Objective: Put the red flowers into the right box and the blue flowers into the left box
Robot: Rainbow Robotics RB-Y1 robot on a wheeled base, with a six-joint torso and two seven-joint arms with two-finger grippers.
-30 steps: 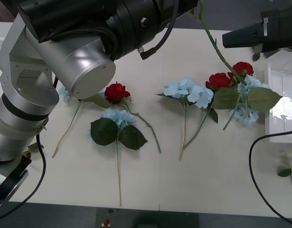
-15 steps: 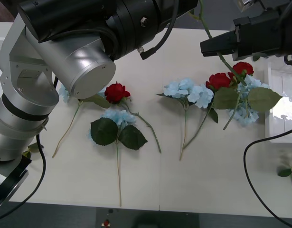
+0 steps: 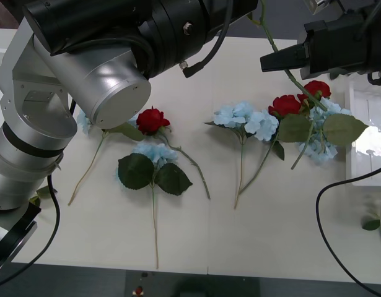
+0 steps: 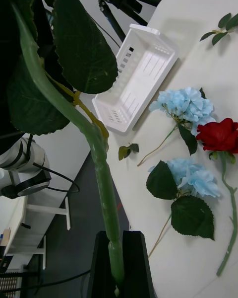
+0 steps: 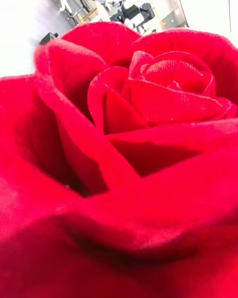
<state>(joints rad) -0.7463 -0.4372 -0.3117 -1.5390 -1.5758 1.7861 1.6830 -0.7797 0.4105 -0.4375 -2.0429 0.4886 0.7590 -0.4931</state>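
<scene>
A long green stem (image 3: 277,51) slants down from under my left arm (image 3: 109,55) toward the right-hand flowers. My right gripper (image 3: 265,62), black-fingered, is shut on that stem (image 4: 101,179) near its cut end, below its big leaves. A red bloom (image 5: 129,144) sits right against the left wrist camera. On the table lie red flowers (image 3: 153,119) (image 3: 287,104) (image 3: 317,88) and blue flowers (image 3: 154,152) (image 3: 245,119) (image 3: 320,142). The right box (image 3: 370,139) is at the table's right edge. The left box (image 4: 139,77) lies beyond the left flowers.
My left arm's silver and black housing covers the upper left of the table. Black cables (image 3: 329,210) loop over the right front corner. Loose leaf sprigs (image 4: 128,150) (image 3: 371,224) lie near both boxes. Bare tabletop (image 3: 271,235) runs along the front edge.
My right gripper came in from the right edge to the slanting stem, then held almost still. The stem and the flowers on the table have not moved.
</scene>
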